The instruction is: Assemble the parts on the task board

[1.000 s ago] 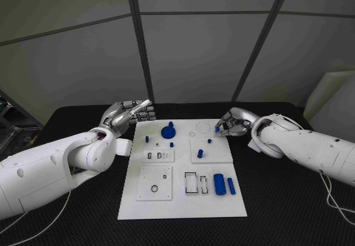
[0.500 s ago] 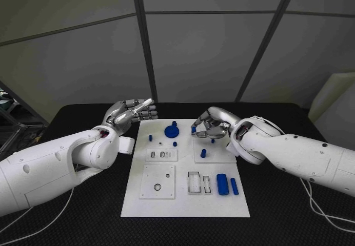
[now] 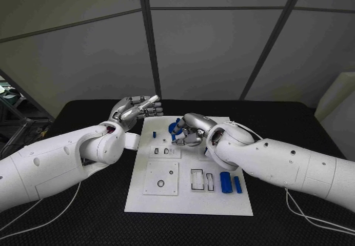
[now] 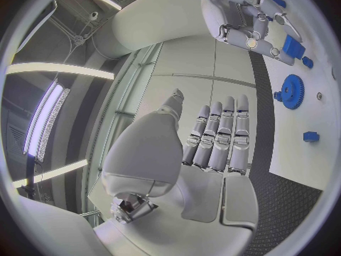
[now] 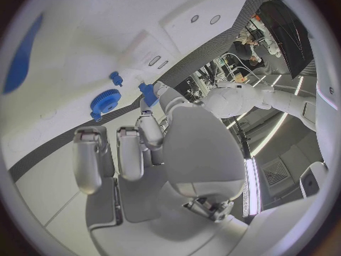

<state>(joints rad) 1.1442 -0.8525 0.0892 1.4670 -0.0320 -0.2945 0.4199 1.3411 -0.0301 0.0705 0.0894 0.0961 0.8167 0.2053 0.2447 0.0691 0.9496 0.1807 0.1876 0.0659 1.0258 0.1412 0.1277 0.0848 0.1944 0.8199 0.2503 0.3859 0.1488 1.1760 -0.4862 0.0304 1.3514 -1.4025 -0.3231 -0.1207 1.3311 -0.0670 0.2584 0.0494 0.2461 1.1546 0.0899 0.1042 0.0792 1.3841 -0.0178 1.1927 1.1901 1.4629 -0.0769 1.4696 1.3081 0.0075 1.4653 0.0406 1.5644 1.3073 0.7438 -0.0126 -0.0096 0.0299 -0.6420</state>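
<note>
Part (image 5: 148, 92) (mostly hidden) in right hand (image 3: 190, 131)

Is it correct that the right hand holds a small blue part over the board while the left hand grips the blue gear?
Not quite. In the left wrist view the left hand holds nothing; the blue gear lies on the task board. The right hand does hold a small blue part.

Partly hidden behind the right hand (image 3: 191, 134): the blue gear (image 3: 174, 128) near the task board's (image 3: 189, 202) far edge. Pinched at that hand's fingertips, a small blue part (image 5: 148, 92), shape too small to tell. Too small to read: the board's slots and holes.
</note>
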